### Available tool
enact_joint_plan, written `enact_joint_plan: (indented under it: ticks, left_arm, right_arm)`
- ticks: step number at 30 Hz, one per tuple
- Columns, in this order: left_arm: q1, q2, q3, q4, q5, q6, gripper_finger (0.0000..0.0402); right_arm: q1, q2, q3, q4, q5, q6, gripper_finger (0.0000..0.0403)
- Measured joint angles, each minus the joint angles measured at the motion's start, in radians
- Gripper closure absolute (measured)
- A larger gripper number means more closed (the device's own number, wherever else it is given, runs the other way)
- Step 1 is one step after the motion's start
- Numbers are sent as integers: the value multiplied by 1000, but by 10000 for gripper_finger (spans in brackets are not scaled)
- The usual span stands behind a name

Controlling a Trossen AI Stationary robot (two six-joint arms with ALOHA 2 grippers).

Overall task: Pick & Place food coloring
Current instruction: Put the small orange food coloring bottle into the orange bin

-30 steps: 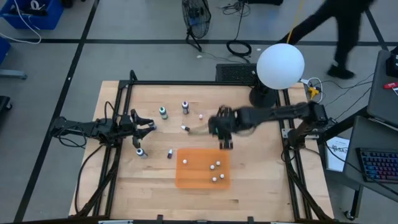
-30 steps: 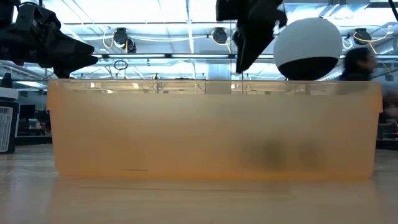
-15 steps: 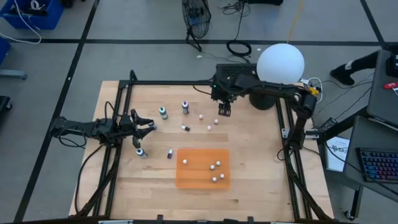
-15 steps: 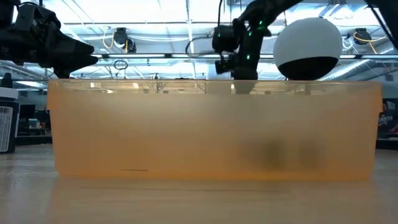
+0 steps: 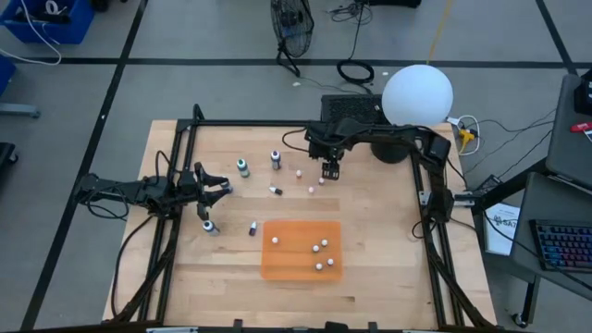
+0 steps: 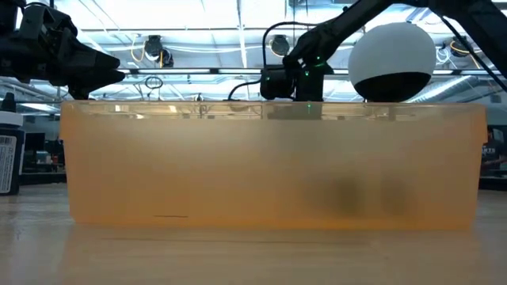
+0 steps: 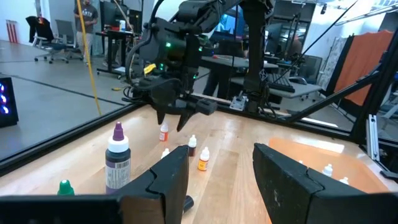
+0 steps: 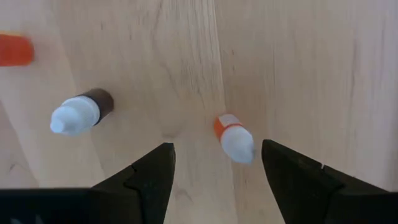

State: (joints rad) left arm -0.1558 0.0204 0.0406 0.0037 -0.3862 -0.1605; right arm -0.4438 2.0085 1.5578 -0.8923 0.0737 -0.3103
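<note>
Tiny dropper bottles with white caps stand near the table's middle: an orange one (image 8: 233, 137) and a dark brown one (image 8: 81, 113) lie below my right gripper (image 8: 214, 168), which is open and points down over them (image 5: 330, 169). The orange bottle lies between its fingers, untouched. Larger bottles stand to the left: teal (image 5: 242, 167), purple (image 5: 276, 159), and others (image 5: 211, 227) (image 5: 252, 228). My left gripper (image 5: 215, 188) is open and empty, level at the table's left (image 7: 221, 174), with the purple bottle (image 7: 117, 158) before it.
An orange tray (image 5: 301, 273) sits at the near middle with several white-capped bottles in it; its wall (image 6: 277, 166) fills the low view. A white globe lamp (image 5: 417, 97) stands at the far right. Black frame rails run along the table's sides.
My right gripper has gone from just beyond the tray toward the table's far edge and come down over the small white-capped bottles; it stays open. A person beyond the table has walked out of view.
</note>
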Motion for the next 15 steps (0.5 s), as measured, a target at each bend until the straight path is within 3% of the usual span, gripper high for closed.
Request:
enact_joint_plan:
  ticks: [15]
  left_arm:
    - [0, 0, 0, 0, 0, 0, 220]
  right_arm:
    - [-18, 2, -23, 51, 0, -16, 179]
